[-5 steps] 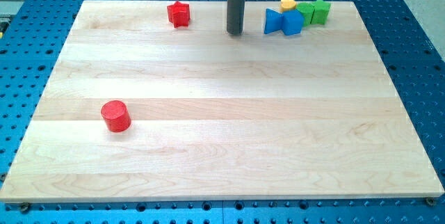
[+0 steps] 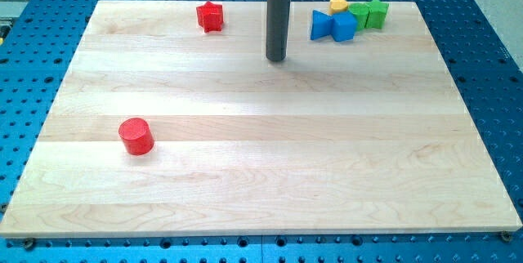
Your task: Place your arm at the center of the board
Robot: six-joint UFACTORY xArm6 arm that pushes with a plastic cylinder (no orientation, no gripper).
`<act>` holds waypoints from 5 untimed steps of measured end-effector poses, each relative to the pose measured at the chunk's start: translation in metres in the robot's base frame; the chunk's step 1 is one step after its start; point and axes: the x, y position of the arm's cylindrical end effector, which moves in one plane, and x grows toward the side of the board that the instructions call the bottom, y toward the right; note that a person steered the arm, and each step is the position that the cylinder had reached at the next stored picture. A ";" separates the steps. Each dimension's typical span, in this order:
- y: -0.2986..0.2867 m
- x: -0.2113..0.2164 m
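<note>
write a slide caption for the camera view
My tip on the wooden board, above centre, between the red star block and blue blocks.

The arm comes in from the view's top as a straight dark rod, held upright. A wider dark collar caps it where it meets the frame edge. My tip (image 2: pixel 276 59) is the rod's lowest point, everything else of the arm rising straight above it, out of view.

Board (image 2: pixel 270 157): pale wood, smooth, satin, visible grain | Table (image 2: pixel 482 59): blue, perforated, metal-looking, matt | Rod (image 2: pixel 277 22): dark grey, smooth, matt | Red cylinder (image 2: pixel 136 136): plastic-looking, slight gloss | Blue block (image 2: pixel 333 26): same finish
</note>
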 end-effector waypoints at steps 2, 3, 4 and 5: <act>0.000 0.004; 0.000 0.005; 0.006 0.015; 0.036 0.022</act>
